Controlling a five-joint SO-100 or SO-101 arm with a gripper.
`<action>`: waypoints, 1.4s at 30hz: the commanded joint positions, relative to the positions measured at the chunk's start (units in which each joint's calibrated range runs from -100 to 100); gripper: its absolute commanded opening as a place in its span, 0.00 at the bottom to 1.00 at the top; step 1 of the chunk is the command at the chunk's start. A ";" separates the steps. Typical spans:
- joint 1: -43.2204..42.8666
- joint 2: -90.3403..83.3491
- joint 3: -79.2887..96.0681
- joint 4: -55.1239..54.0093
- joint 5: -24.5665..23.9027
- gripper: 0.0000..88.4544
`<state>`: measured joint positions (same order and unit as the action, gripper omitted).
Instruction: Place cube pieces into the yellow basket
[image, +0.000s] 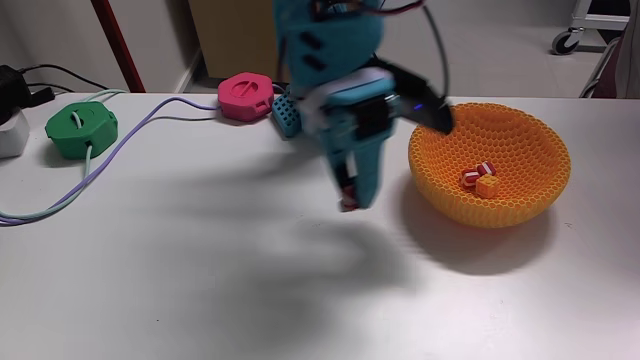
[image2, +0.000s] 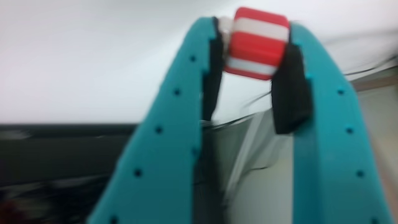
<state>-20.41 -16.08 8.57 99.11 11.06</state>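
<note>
One teal gripper (image: 349, 203) hangs above white table (image: 200, 290), fingers pinching red-and-white striped cube (image2: 255, 42) at tips. Yellow basket (image: 520, 140) sits just right of gripper in fixed view, holding red-striped cube (image: 474, 175) and orange-yellow cube (image: 489, 186). Pink puck (image: 246, 97) behind gripper, green puck (image: 82, 129) far left.

Teal gripper (image2: 255, 46) with black pads (image2: 291, 93); red cube (image2: 255, 43), white stripe; orange-yellow honeycomb basket (image: 520, 135); pink puck (image: 246, 97), green puck (image: 82, 129); white table (image: 200, 260).
</note>
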 joint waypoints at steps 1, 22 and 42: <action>-18.36 -5.41 1.59 0.37 -4.79 0.00; -8.58 -12.51 5.63 0.89 -11.09 0.28; 8.01 -0.20 14.78 -4.50 -6.74 0.16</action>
<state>-10.64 -16.48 20.30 97.78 2.91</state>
